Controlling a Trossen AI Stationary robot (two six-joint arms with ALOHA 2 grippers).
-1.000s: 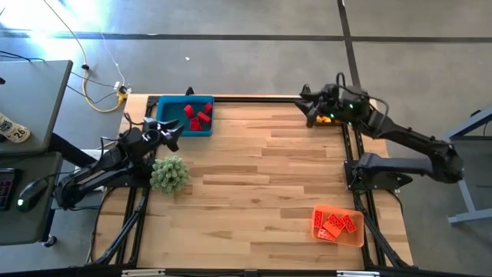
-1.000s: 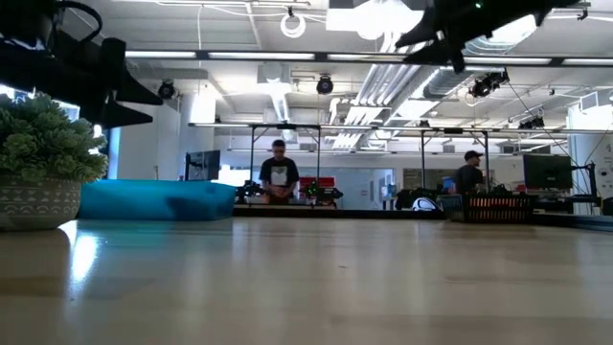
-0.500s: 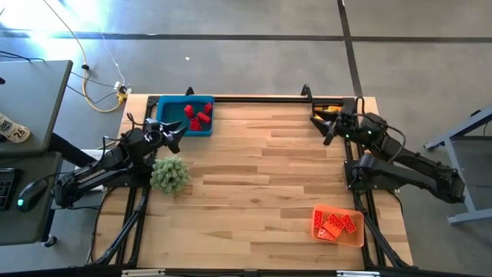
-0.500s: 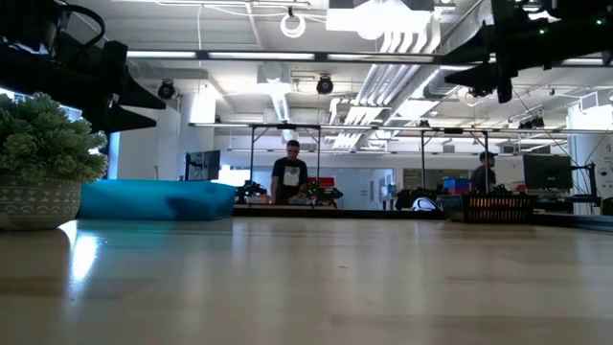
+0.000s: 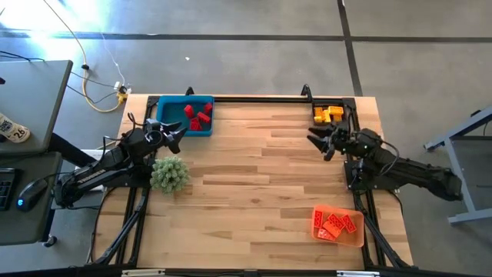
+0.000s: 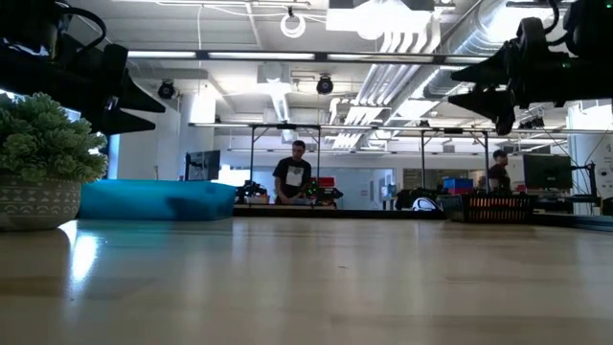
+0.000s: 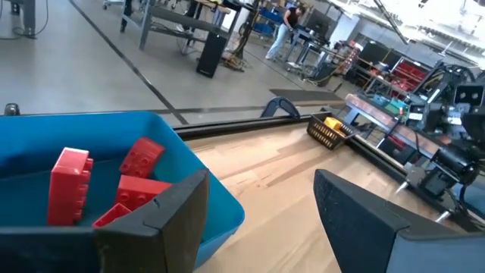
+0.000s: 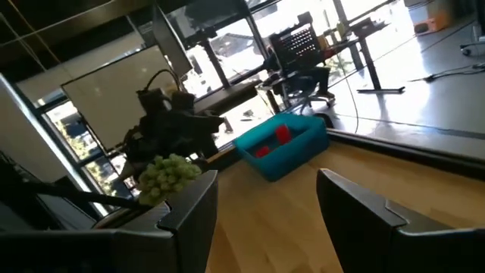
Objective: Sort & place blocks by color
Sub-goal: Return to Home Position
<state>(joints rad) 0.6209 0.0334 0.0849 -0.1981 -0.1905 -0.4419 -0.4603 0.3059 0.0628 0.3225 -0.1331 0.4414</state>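
Beside the plant [image 5: 169,174], left hand [image 5: 177,135] open, empty; far across from it, right hand [image 5: 317,144] likewise. Seemingly all blocks [image 5: 197,115] binned, red ones just beyond plant. Light, stiff, slick: pinch flat sides.

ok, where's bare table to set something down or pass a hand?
Bare: mid table, between the plant and the right gripper; also the near edge from the plant across to the orange bin. Crowded: left gripper, blue bin and plant bunch far left; right gripper hangs by the black bin far right.
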